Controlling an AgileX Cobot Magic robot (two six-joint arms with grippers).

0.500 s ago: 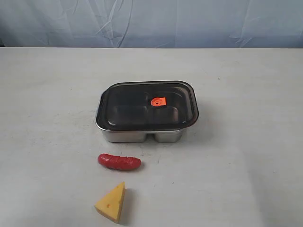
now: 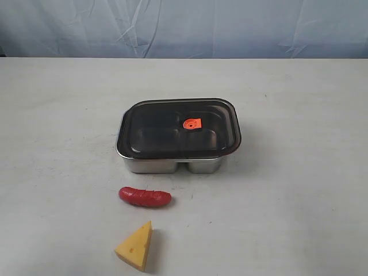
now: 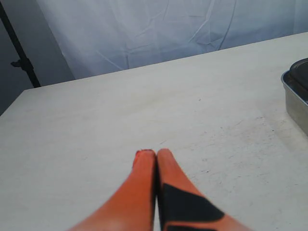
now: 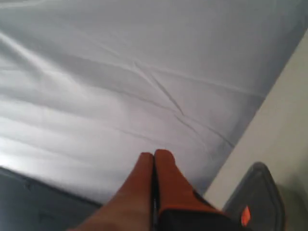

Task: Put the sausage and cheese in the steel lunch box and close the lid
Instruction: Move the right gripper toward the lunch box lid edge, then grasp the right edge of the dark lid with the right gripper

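The steel lunch box (image 2: 172,165) stands mid-table with the dark lid (image 2: 155,129) resting on it, its orange valve (image 2: 191,123) showing. In front of the box lies the red sausage (image 2: 145,196), and nearer still the yellow cheese (image 2: 135,246) wedge. Neither arm shows in the exterior view. In the left wrist view my left gripper (image 3: 156,153) is shut and empty above bare table, with a corner of the lunch box (image 3: 295,96) at the frame's edge. My right gripper (image 4: 154,155) is shut and empty, facing the backdrop, with the lid (image 4: 257,199) beside it.
A pale table (image 2: 299,190) spreads around the box. A blue-grey cloth backdrop (image 2: 184,26) hangs behind the far edge. A dark stand (image 3: 19,53) shows at the table's side in the left wrist view.
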